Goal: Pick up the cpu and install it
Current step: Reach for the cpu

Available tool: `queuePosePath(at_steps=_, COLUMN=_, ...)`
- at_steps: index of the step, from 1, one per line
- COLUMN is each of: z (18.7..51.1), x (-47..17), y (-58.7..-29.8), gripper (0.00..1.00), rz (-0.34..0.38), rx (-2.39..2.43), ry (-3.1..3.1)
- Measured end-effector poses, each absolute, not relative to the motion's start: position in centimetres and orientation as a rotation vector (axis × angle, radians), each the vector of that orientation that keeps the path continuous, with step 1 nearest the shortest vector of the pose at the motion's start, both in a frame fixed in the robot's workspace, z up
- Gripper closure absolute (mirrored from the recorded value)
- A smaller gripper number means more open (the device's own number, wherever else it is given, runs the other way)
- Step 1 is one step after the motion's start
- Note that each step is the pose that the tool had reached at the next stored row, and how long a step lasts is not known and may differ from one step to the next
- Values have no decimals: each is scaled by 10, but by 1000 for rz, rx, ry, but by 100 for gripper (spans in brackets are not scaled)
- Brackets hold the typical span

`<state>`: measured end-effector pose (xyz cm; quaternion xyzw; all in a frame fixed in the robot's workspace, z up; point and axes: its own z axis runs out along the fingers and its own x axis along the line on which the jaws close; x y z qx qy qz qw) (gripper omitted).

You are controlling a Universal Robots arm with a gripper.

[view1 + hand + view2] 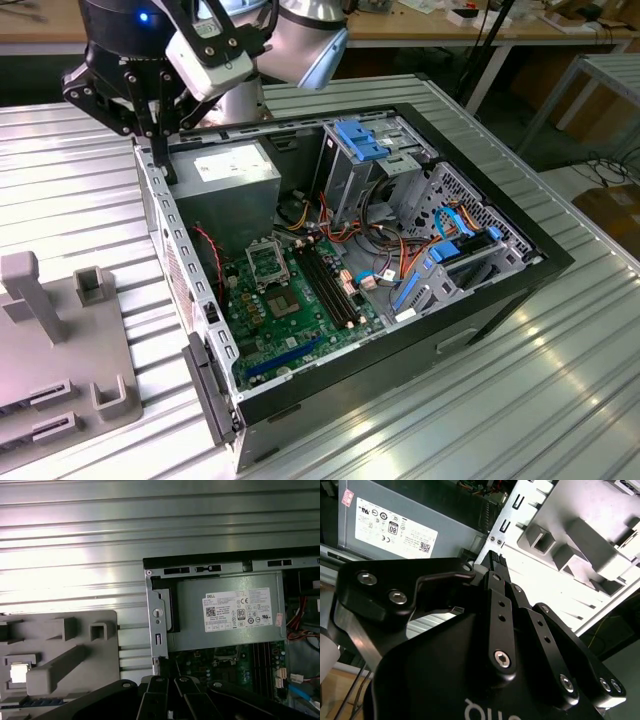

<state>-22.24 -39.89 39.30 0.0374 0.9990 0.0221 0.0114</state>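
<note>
The cpu [18, 673] is a small pale square lying in a recess of the grey fixture block [60, 655], on the table outside the computer case. My gripper [168, 172] hangs over the case's side wall beside the grey power supply [235, 172]. Its black fingers are together with nothing between them. Both wrist views show the fingers [156, 695] closed to a narrow point [495, 562]. The metal-framed square socket [268, 265] sits on the green motherboard [300, 320] inside the case, lower than the gripper and toward the exterior view's right.
The open case [540, 250] holds blue drive brackets [362, 140], cable bundles [400, 250] and memory slots [330, 285]. The fixture block [60, 340] stands on the ribbed metal table [480, 400] at the exterior view's left, with upright posts on it.
</note>
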Motion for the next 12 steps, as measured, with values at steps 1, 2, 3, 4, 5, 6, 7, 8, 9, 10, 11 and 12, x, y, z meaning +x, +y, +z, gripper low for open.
queuePosePath(at_steps=1, z=393, x=-223, y=-399, gripper=89, rz=69, rx=117, ry=3116)
queuePosePath(at_steps=2, z=393, x=-224, y=-399, gripper=89, rz=69, rx=117, ry=3116)
queuePosePath(at_steps=3, z=393, x=-225, y=-399, gripper=89, rz=69, rx=117, ry=3116)
queuePosePath(at_steps=4, z=393, x=-226, y=-399, gripper=89, rz=69, rx=117, ry=3116)
queuePosePath(at_steps=5, z=393, x=-227, y=-399, gripper=89, rz=69, rx=117, ry=3116)
queuePosePath(at_steps=6, z=393, x=-227, y=-399, gripper=89, rz=69, rx=117, ry=3116)
queuePosePath(at_steps=7, z=393, x=-228, y=-399, gripper=89, rz=69, rx=117, ry=3116)
queuePosePath(at_steps=8, z=393, x=-228, y=-399, gripper=89, rz=69, rx=117, ry=3116)
queuePosePath(at_steps=9, z=393, x=-229, y=-399, gripper=89, rz=69, rx=117, ry=3116)
queuePosePath(at_steps=10, z=393, x=-229, y=-399, gripper=89, rz=69, rx=117, ry=3116)
queuePosePath(at_steps=11, z=393, x=-230, y=-399, gripper=89, rz=69, rx=117, ry=3116)
queuePosePath(at_steps=12, z=393, x=-230, y=-399, gripper=89, rz=69, rx=117, ry=3116)
